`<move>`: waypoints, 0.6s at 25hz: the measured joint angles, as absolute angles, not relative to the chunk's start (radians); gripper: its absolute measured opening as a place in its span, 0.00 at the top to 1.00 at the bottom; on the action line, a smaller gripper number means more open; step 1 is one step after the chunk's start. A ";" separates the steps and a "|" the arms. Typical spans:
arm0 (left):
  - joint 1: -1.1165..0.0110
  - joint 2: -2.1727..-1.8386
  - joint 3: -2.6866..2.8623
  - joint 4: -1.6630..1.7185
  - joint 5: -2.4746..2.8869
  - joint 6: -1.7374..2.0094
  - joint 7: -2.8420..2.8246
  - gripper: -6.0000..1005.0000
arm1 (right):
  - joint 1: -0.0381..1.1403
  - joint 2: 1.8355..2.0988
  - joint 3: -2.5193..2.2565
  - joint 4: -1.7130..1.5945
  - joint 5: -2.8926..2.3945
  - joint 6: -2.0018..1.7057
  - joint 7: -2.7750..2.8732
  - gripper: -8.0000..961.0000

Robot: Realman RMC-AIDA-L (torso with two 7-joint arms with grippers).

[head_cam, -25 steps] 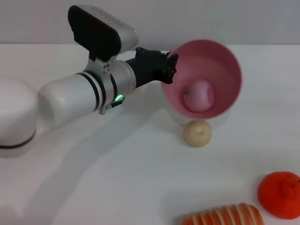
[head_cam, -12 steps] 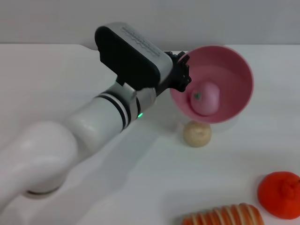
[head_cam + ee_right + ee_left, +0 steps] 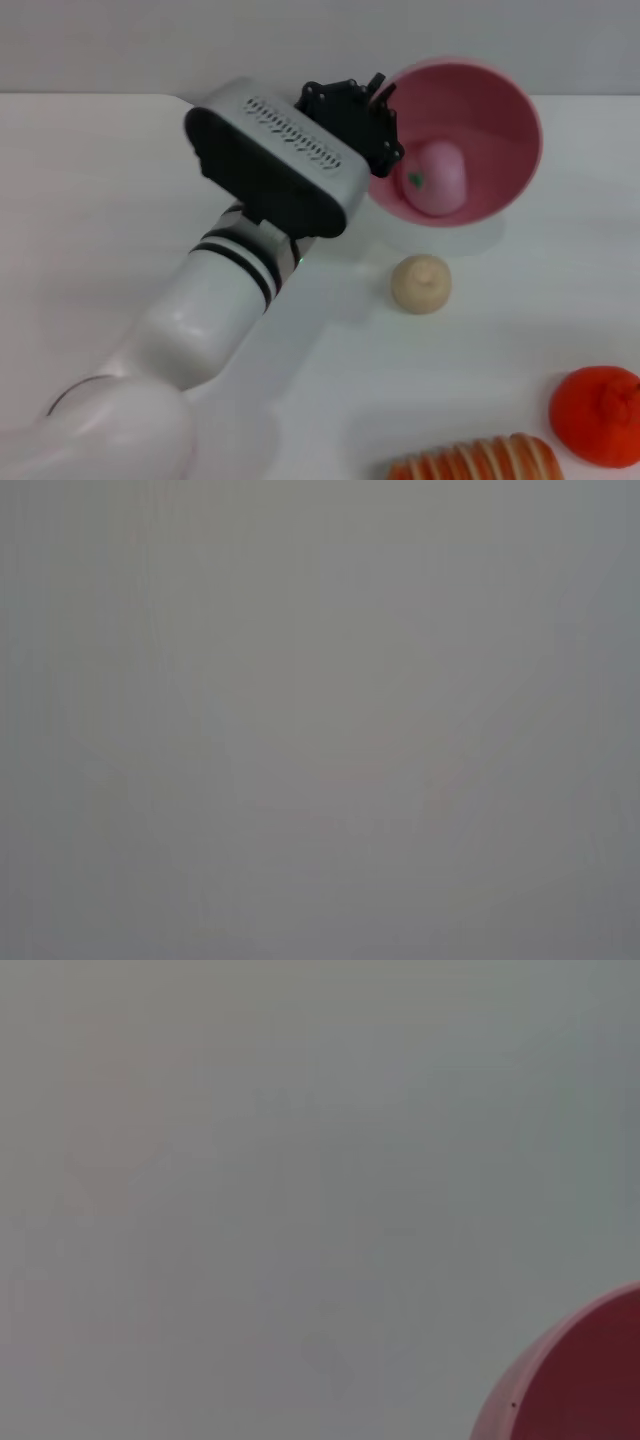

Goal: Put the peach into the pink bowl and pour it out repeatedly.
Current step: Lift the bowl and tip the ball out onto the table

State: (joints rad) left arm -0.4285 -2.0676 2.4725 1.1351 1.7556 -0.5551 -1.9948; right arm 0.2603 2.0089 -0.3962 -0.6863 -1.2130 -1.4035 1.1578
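In the head view my left gripper [image 3: 383,135] is shut on the left rim of the pink bowl [image 3: 505,100] and holds it lifted above the white table, tilted with its mouth toward me. The peach [image 3: 434,178], pink with a small green leaf mark, lies inside the bowl against its lower wall. An edge of the pink bowl [image 3: 580,1380] shows in the left wrist view. The right gripper is not in any view.
A beige bun-like lump [image 3: 420,283] lies on the table just below the bowl. An orange tangerine [image 3: 598,414] sits at the front right. An orange-and-white striped piece [image 3: 475,461] lies at the front edge. My left arm [image 3: 215,300] crosses the left-middle of the table.
My left arm has turned and risen, lifting the bowl up and slightly right. The bowl has tilted further, and the peach stays inside, shifted with it.
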 joint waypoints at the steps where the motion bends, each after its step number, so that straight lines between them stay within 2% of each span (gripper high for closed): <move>1: -0.421 -2.067 2.473 1.131 1.799 -0.567 -2.038 0.95 | 0.260 2.009 -0.397 -0.686 -1.213 -1.404 1.160 0.47; 8: -0.399 -2.065 2.505 1.027 2.139 -0.740 -2.448 0.95 | 0.260 2.012 -0.395 -0.677 -1.212 -1.403 1.164 0.47; 15: -0.414 -2.062 2.506 0.954 2.230 -0.832 -2.676 0.95 | 0.266 2.013 -0.398 -0.676 -1.212 -1.404 1.173 0.48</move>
State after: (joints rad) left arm -0.4135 -2.0615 2.5057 0.9536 2.2297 -0.8324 -2.6763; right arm 0.2656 2.0126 -0.3977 -0.6762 -1.2117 -1.4035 1.1735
